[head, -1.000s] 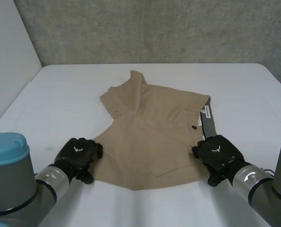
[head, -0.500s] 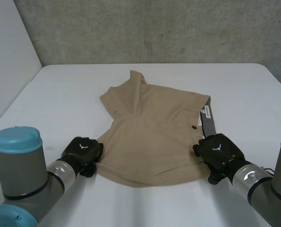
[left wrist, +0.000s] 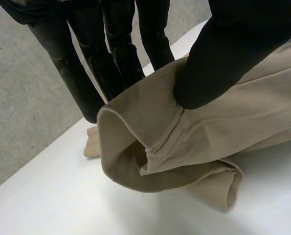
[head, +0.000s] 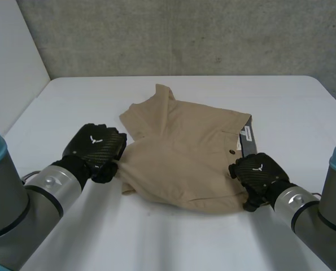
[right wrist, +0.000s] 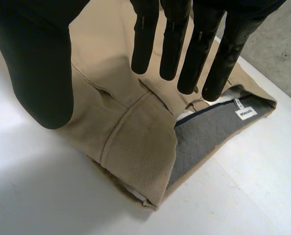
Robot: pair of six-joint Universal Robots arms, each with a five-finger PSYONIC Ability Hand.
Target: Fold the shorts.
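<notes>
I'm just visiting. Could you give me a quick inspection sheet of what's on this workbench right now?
Surface: white table, cloth lying mid-table.
Job's things: tan shorts, partly folded, one hem bunched and raised.
Clutter: nothing seen.
Hands: left hand pinches that hem between thumb and fingers; right hand open, fingers straight over the waistband corner.
Cables: a short dark loop beside each robot forearm.
Surroundings: grey wall behind the table.

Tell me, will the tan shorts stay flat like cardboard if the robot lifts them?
Probably not. The shorts look floppy: the leg hem pinched by the left hand curls into a soft loop. They would likely sag from wherever they are held. The thicker waistband may hold shape slightly better.
</notes>
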